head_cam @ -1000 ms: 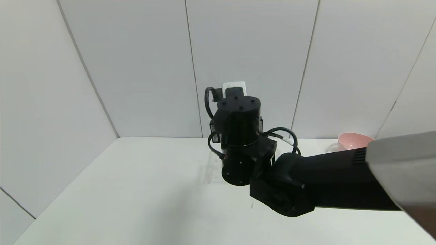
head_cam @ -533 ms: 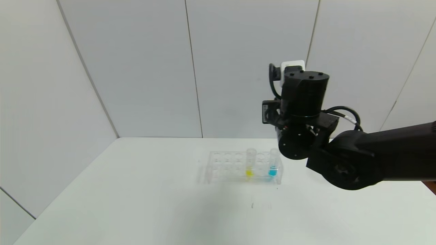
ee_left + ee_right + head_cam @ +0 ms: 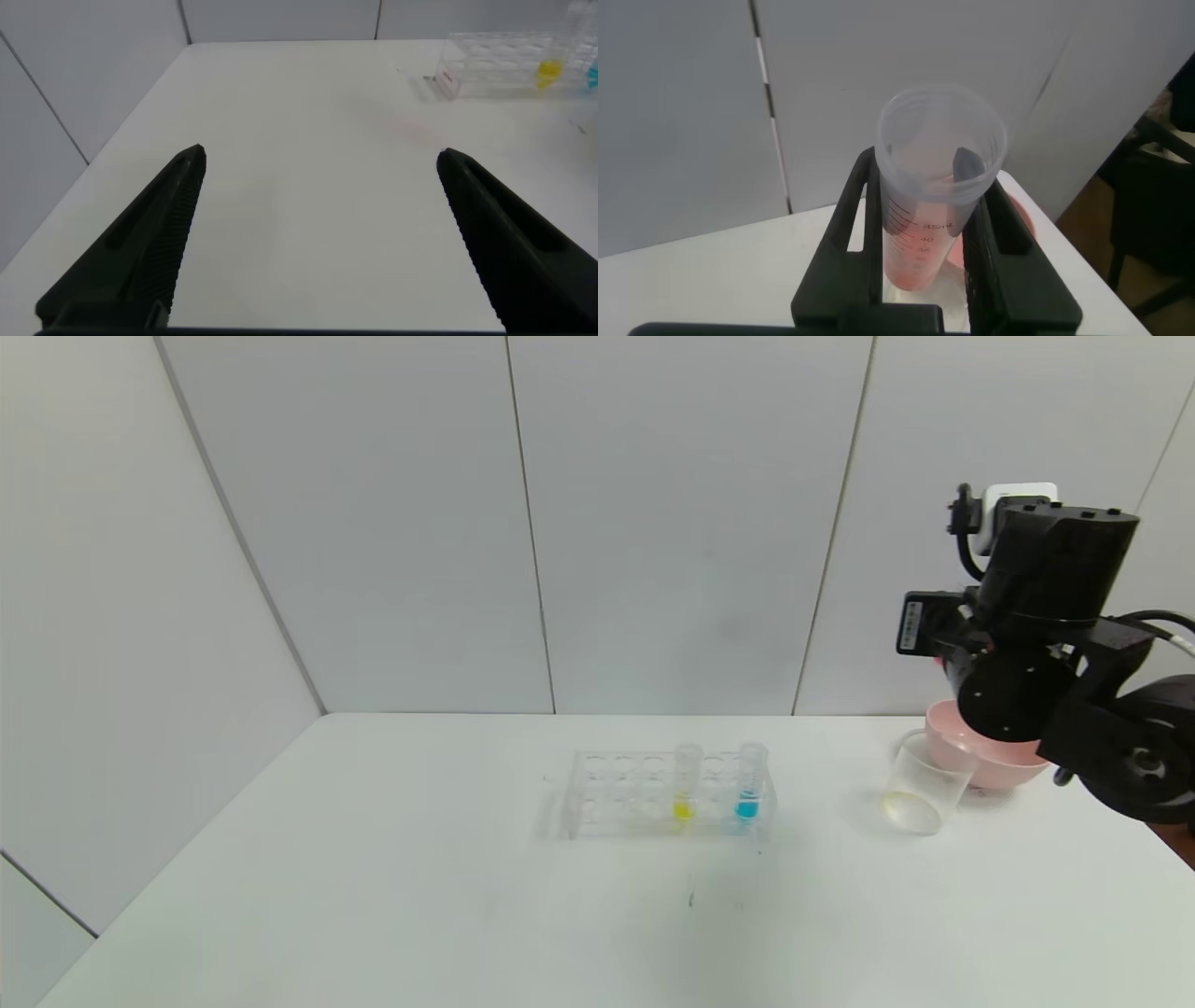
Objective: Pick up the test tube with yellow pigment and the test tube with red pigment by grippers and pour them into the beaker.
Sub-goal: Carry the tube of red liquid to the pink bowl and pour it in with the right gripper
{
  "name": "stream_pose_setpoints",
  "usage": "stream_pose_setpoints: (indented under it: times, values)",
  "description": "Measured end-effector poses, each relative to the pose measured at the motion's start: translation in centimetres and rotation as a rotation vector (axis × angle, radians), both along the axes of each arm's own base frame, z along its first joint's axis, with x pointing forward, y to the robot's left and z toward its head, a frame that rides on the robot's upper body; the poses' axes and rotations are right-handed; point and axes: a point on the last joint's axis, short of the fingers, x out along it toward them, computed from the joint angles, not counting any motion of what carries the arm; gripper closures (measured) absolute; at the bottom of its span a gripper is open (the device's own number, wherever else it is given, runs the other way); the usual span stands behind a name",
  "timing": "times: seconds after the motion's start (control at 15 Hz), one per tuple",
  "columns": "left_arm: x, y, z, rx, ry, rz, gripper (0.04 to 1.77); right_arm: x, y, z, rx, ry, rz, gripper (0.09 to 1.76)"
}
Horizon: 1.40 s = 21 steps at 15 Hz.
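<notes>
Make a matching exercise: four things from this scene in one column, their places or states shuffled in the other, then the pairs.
Things
1. yellow tube
2. red tube
3. beaker
4. left gripper

Places or states
A. standing on the table beside the pink bowl
B. open, above bare table
C. clamped in the right gripper
D. upright in the rack, along with the blue tube

Pairs: 1-D, 2-C, 3-A, 4-B
</notes>
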Motion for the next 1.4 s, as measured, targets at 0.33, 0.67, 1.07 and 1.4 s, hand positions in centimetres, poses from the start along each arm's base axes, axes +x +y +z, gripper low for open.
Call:
stream_pose_setpoints:
  times: [0.33, 0.67, 1.07, 1.4]
  values:
    - [0.0, 0.0, 0.0, 0.0, 0.0, 0.0, 0.05, -0.8, -6.3, -0.1, 0.017, -0.012, 0.005, 1.3]
    - [0.0, 0.0, 0.0, 0.0, 0.0, 0.0, 0.05, -0.9, -11.2, -1.0, 0.018, 0.013, 0.111, 1.3]
    - [0.0, 0.0, 0.0, 0.0, 0.0, 0.0, 0.05, -1.1, -15.8, -1.0, -0.246, 0.099, 0.188, 1.3]
    - [0.0, 0.0, 0.0, 0.0, 0.0, 0.0, 0.05, -0.6, -16.9, -1.4, -0.347, 0.034, 0.289, 1.3]
